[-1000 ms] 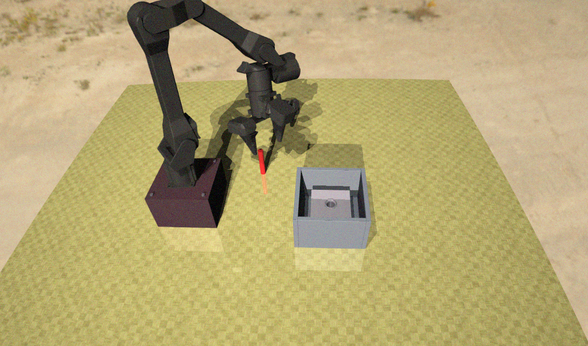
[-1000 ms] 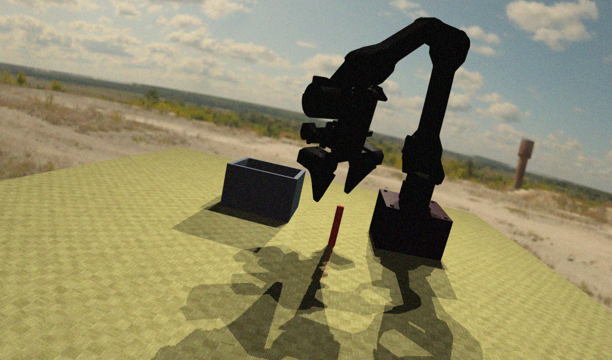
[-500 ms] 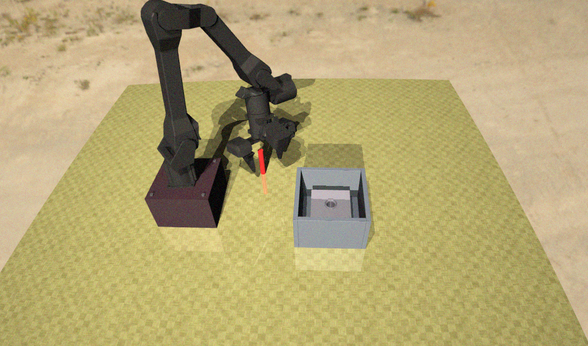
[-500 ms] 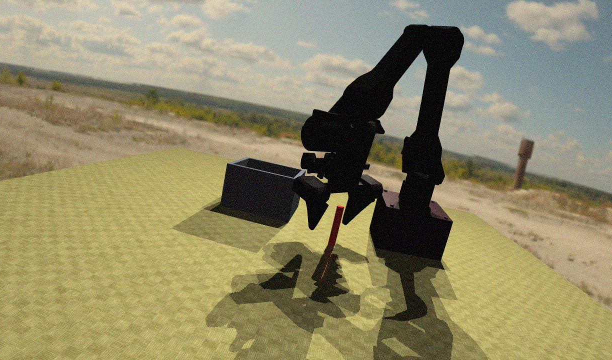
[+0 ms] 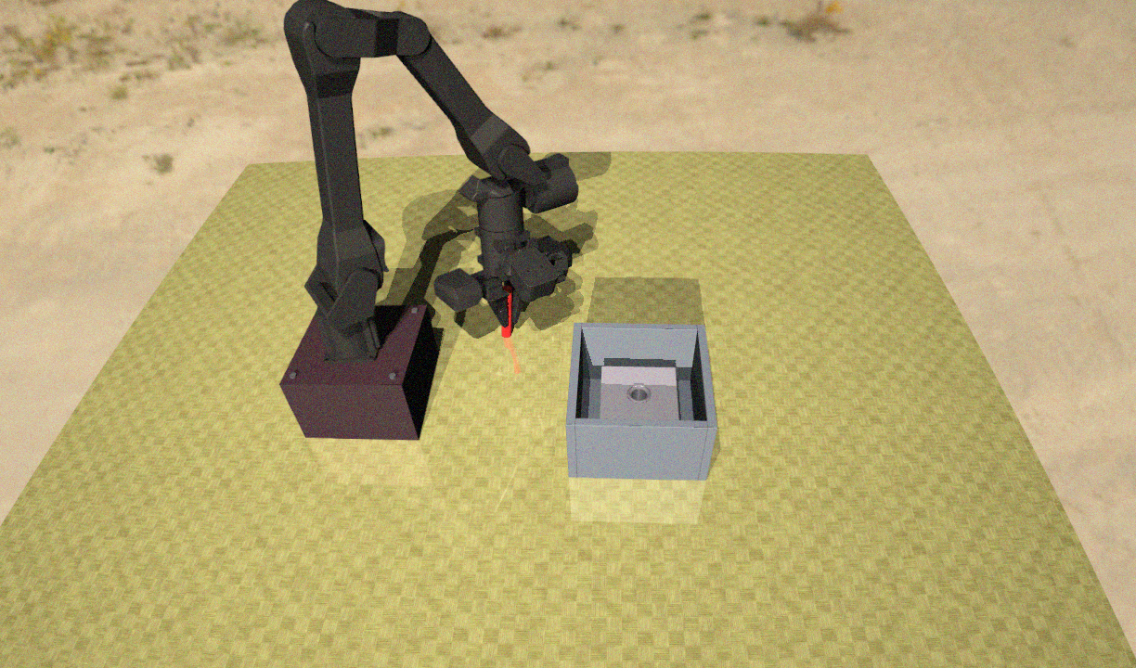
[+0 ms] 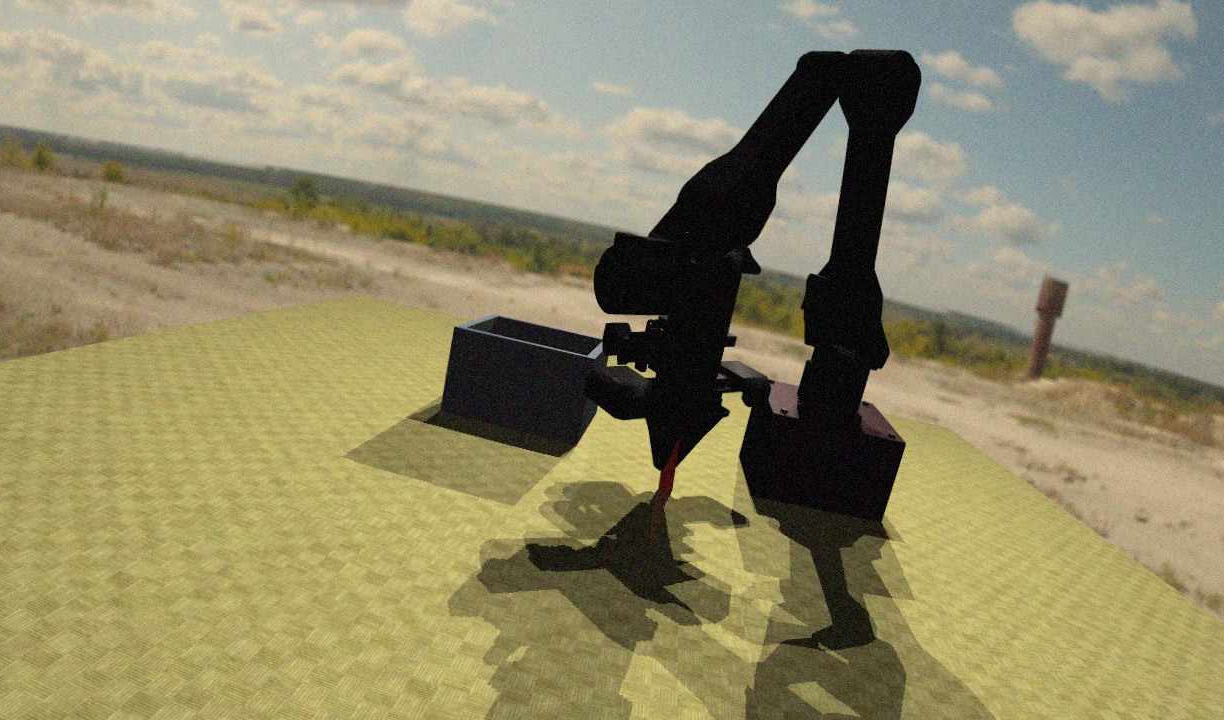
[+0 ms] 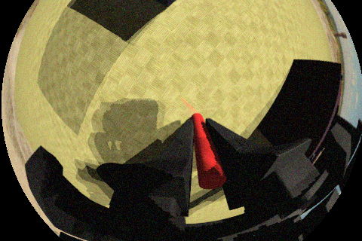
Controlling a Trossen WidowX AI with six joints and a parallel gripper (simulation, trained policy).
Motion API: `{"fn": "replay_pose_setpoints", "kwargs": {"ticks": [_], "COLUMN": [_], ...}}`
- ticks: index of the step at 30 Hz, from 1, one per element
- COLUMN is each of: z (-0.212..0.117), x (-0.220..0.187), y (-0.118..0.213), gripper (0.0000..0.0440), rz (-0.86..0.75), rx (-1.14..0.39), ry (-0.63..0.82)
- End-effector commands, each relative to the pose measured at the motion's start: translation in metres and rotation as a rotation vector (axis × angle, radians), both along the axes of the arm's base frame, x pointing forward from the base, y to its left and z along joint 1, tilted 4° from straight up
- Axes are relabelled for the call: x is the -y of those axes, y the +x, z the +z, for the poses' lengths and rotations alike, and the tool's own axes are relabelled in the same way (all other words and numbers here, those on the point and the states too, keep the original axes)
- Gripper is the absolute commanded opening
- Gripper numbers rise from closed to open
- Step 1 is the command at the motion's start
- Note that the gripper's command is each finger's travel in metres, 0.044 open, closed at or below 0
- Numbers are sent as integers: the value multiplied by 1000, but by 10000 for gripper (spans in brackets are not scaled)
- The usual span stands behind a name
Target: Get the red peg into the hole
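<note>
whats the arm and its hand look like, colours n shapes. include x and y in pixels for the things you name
The arm (image 5: 337,158) (image 6: 865,197) is matte black to charcoal, built of chunky angular links with rounded joint housings. Its hand (image 5: 506,326) (image 6: 665,465) (image 7: 198,123) is the same dark tone, with two wedge-shaped fingers tapering to narrow tips and blocky parts behind them. I can't make out any markings on either.
</note>
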State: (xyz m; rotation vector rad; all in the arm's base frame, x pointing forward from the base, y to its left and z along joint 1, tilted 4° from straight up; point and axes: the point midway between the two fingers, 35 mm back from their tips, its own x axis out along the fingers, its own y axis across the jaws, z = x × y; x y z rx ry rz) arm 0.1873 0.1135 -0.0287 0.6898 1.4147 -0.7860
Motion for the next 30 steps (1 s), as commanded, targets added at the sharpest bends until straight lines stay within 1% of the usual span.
{"fn": "replay_pose_setpoints", "kwargs": {"ticks": [1, 17, 30], "z": [3, 55, 101], "x": [-1, 18, 43], "y": [6, 46, 87], "gripper": [0, 0, 0], "rz": [6, 110, 122], "rx": [7, 149, 219], "ry": [12, -85, -142]}}
